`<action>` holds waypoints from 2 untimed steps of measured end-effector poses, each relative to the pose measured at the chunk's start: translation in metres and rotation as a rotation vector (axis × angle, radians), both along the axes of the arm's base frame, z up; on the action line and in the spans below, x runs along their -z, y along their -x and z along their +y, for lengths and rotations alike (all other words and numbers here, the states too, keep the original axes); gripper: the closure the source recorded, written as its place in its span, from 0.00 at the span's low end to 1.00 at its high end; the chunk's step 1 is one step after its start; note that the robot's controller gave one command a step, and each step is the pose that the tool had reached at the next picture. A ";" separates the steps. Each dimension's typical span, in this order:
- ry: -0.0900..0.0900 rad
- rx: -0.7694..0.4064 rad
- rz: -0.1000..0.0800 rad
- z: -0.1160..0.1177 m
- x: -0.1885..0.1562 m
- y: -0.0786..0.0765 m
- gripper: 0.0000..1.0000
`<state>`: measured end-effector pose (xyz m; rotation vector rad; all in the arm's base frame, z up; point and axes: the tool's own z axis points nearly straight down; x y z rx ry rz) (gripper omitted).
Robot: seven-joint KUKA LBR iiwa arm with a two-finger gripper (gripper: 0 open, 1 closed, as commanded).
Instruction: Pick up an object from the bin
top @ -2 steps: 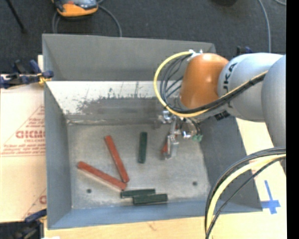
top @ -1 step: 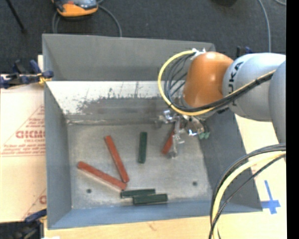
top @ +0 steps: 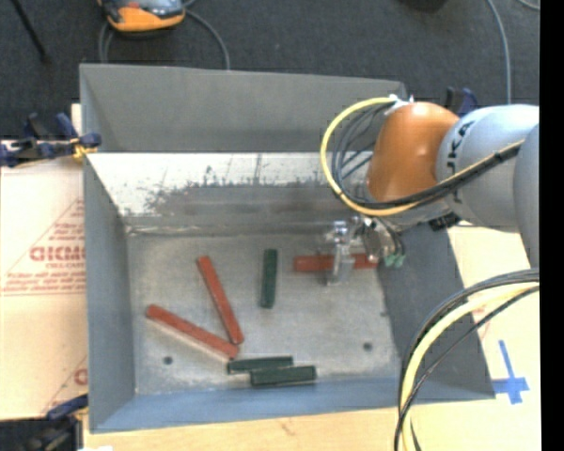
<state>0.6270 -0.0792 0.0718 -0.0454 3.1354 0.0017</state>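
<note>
Landmark: the lone green stick [top: 268, 278], dark, standing roughly straight up-and-down in the picture, about mid-floor of the bin [top: 216, 120]. Everything below is placed off that one.

Gripper: the gripper [top: 336, 259] is down near the floor, just to the right of the lone green stick and a touch higher in the view. It hangs off the arm [top: 493, 158], which comes in from further right of the stick, with the orange cover [top: 409, 153] sitting up and to the right.

Thing under it: a short red stick [top: 308, 264], lying sideways, so pretty much at right angles to the lone green stick. Its left end is near the green stick's top end but not touching it. The gripper's metal crosses right over the middle of it, and red pokes out on both sides.

Grip: honestly can't tell whether it's clamped on the red stick or just parked loose over it.

Slanted red stick [top: 219, 299]: left of the lone green stick, close by, leaning with its top further left.

Low red stick [top: 190, 332]: further left and lower again. Its right end meets the bottom end of the slanted red stick, making a V.

Green pair [top: 273, 370]: two more dark green sticks lying sideways, side by side and touching, straight below the lone green stick with a gap of bare floor in between.
</note>
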 end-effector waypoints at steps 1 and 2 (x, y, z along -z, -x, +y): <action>0.000 0.000 0.000 0.000 0.000 0.000 1.00; 0.003 -0.171 -0.001 -0.004 -0.133 0.005 1.00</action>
